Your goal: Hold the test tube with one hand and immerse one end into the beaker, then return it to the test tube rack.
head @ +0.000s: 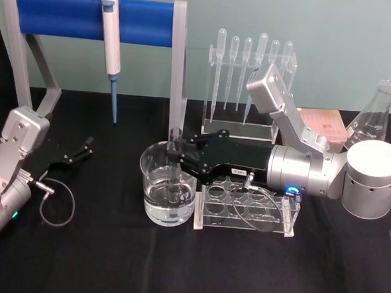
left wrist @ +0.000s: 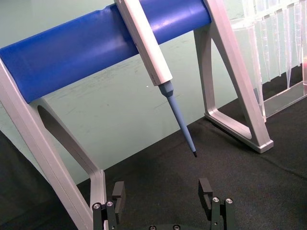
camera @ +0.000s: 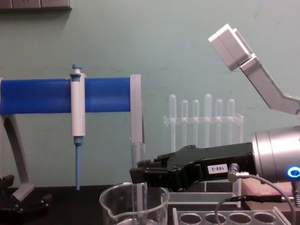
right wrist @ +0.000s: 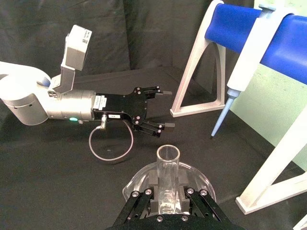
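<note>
At bench centre, head view: right tool (head: 179, 156), black and two-fingered on a silver cylindrical wrist, reaches in from 3 o'clock and is clamped on the long clear glass test tube (head: 176, 137). The tube stands upright, open rim up. Its lower end is inside the wide clear glass beaker (head: 147, 177) and appears to dip below the clear liquid there.

Right wrist view: fingers (right wrist: 149, 192) press the tube (right wrist: 168, 167) from both sides, with the beaker rim (right wrist: 136, 178) beneath.

Chest view: right tool (camera: 137, 175) sits directly above the beaker (camera: 112, 206).

Clear acrylic test tube rack (head: 244, 212) sits just beside the beaker at its 3 o'clock, under the right wrist.

Left tool (head: 84, 149), same black build, sits low on the black bench (head: 109, 261) at the beaker's 9 o'clock, well apart from it. Its fingers (left wrist: 118, 191) are spread and hold nothing.

White-and-blue pipettor (head: 111, 45) hangs on the blue-barred grey stand (head: 57, 15) at the beaker's 11 o'clock. Thin plastic pipettes (head: 250, 63) hang in a clear holder at 1 o'clock. Clear conical flask (head: 373, 121) stands at far 2 o'clock.
</note>
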Robot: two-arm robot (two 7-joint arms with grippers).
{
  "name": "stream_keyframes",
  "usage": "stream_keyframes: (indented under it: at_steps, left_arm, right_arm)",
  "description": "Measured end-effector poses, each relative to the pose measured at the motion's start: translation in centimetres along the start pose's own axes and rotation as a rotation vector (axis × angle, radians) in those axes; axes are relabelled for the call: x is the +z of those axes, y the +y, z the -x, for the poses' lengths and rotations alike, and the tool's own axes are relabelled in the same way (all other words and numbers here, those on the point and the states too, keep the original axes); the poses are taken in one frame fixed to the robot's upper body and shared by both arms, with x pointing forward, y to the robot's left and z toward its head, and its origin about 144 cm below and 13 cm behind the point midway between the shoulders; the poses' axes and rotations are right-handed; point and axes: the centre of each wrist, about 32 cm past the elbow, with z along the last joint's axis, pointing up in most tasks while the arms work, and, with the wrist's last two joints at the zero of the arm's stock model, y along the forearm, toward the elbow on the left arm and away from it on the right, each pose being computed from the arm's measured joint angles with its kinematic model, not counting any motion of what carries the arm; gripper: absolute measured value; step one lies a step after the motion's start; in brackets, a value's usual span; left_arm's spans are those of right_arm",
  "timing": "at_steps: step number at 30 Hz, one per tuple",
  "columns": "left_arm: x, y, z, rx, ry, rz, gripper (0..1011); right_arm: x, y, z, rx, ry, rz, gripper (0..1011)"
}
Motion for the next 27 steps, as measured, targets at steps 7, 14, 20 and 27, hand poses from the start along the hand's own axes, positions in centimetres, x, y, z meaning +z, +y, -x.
stream_keyframes:
  at_steps: [7, 14, 20, 27]
  left_arm:
    - [0.0, 0.0, 0.0, 0.0, 0.0, 0.0, 1000]
    - [0.0, 0.0, 0.0, 0.0, 0.0, 0.0, 1000]
    - [0.0, 0.0, 0.0, 0.0, 0.0, 0.0, 1000]
    - [0.0, 0.0, 0.0, 0.0, 0.0, 0.0, 1000]
  right_arm:
    - [0.0, 0.0, 0.0, 0.0, 0.0, 0.0, 234]
    - [0.0, 0.0, 0.0, 0.0, 0.0, 0.0, 234]
    - [0.0, 0.0, 0.0, 0.0, 0.0, 0.0, 234]
    - [0.0, 0.0, 0.0, 0.0, 0.0, 0.0, 234]
